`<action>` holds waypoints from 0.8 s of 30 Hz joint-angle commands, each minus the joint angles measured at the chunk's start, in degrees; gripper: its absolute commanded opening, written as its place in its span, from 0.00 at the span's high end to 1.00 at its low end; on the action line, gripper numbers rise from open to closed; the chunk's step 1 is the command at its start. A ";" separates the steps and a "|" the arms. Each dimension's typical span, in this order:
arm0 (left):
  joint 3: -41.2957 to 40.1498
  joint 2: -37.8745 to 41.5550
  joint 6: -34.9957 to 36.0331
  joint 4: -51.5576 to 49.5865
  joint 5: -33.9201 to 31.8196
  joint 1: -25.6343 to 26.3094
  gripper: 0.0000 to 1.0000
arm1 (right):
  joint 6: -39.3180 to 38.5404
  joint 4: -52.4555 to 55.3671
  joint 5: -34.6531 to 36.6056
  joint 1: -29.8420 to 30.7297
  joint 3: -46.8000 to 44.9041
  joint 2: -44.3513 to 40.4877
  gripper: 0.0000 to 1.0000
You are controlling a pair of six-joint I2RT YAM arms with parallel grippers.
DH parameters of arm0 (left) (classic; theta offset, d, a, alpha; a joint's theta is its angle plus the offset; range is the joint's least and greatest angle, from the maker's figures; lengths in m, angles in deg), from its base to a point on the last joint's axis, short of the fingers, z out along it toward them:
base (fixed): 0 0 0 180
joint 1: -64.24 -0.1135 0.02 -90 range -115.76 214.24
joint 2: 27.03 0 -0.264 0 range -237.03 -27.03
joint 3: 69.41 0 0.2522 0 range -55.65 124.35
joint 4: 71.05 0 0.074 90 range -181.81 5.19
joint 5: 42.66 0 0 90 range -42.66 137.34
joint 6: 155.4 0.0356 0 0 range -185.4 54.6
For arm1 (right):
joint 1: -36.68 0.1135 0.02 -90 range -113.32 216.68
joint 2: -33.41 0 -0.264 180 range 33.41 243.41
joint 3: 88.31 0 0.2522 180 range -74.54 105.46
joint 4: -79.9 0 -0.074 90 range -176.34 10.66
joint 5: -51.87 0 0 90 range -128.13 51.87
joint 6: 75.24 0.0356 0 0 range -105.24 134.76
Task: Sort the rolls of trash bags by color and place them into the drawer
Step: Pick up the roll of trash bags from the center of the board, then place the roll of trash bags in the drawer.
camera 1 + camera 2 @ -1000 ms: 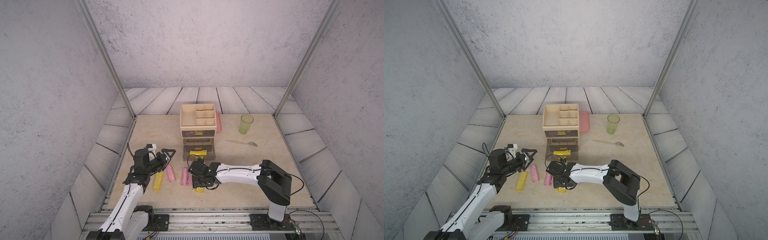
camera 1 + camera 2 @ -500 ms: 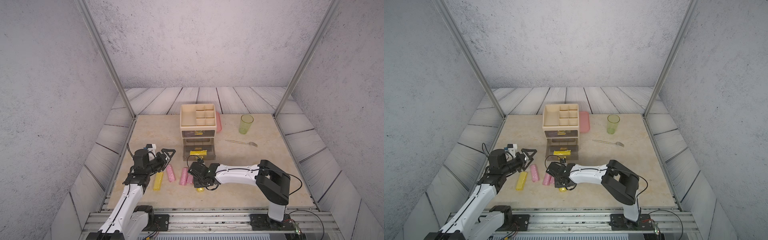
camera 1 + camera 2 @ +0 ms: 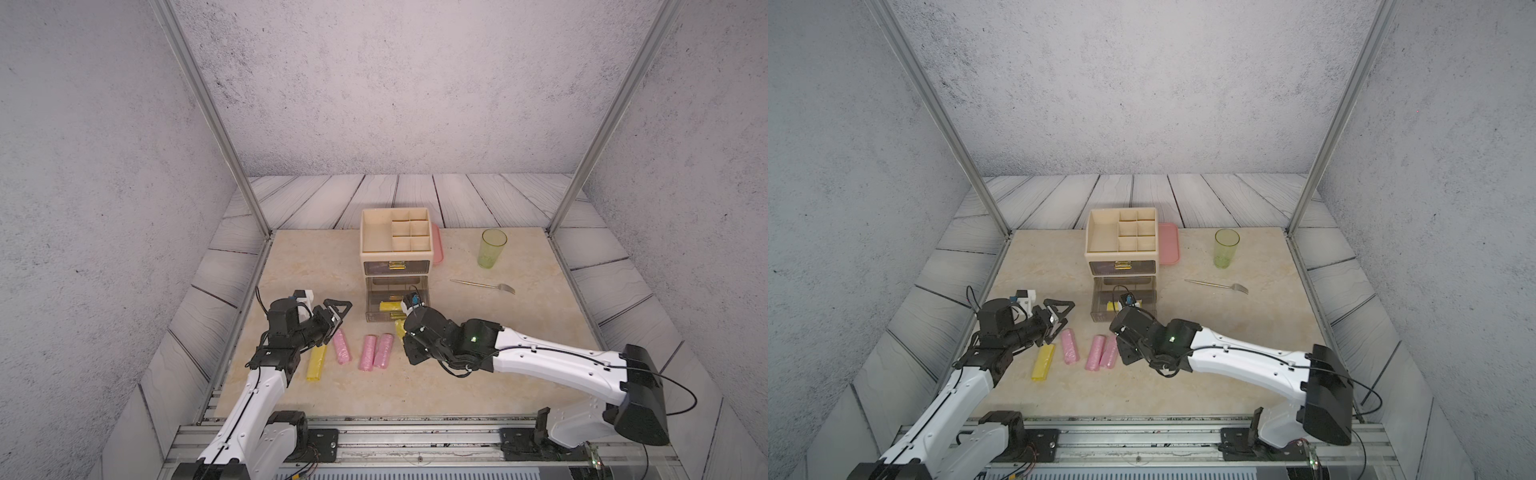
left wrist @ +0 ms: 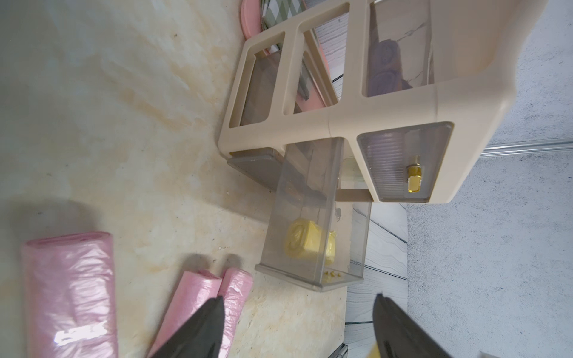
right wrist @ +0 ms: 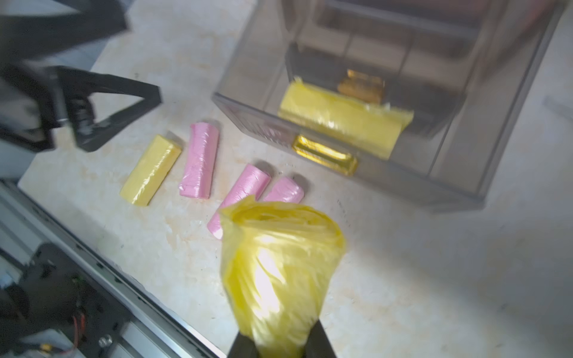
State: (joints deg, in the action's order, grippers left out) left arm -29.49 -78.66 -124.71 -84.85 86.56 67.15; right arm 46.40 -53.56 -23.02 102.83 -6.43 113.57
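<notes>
**A:** Where was the roll in hand, and what had it?

**B:** The held yellow roll (image 5: 279, 272) sat between the right jaws, which were closed down on its wrist-side end. Its free end pointed toward the open drawer (image 5: 418, 183), just outside that drawer's front wall. I judged it clear of the tabletop (image 5: 418, 279), though I couldn't be sure.

**A:** How would it handle?

**B:** Light and soft, I'd say. It was thin, crinkly, glossy film, so probably slippery. The outer wrap was bunched and loose at the free end, so a pinch on that film alone could slide or unwind. The firmer middle of the cylinder, taken across its width, looked the safer hold.

**A:** Anything inside the drawer?

**B:** One yellow roll in the drawer (image 5: 338, 124), lying along the front wall, so the colour matched.

**A:** And outside it?

**B:** Just in front of the drawer lay a pair of pink rolls (image 3: 369, 353), touching side by side. Farther from the drawer were a single pink roll (image 3: 342, 347) and then a loose yellow roll (image 3: 316, 361). The left jaws stood wide apart off to that side of the drawer, holding nothing.
</notes>
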 commanded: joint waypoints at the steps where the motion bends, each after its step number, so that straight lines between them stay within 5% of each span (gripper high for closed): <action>1: 0.72 -1.14 1.86 -2.04 0.94 1.09 0.20 | -21.75 0.89 1.91 -2.48 4.08 -2.48 0.77; 6: 1.70 -2.37 3.20 -6.21 -0.59 4.09 0.25 | -36.40 8.53 -7.77 -13.06 19.02 6.32 0.76; 14: 7.46 -4.01 7.62 -16.32 -2.68 4.94 0.31 | -56.93 14.09 -5.92 -15.52 31.30 21.73 0.73; 24: 7.75 -4.14 7.74 -17.03 -1.25 4.91 0.33 | -62.74 13.19 -2.12 -15.39 37.99 29.34 0.64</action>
State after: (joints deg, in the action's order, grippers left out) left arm -22.35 -83.12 -118.11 -101.09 84.92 71.77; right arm -13.06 -41.76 -27.04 87.33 29.26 140.80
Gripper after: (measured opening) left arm 0.676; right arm 0.359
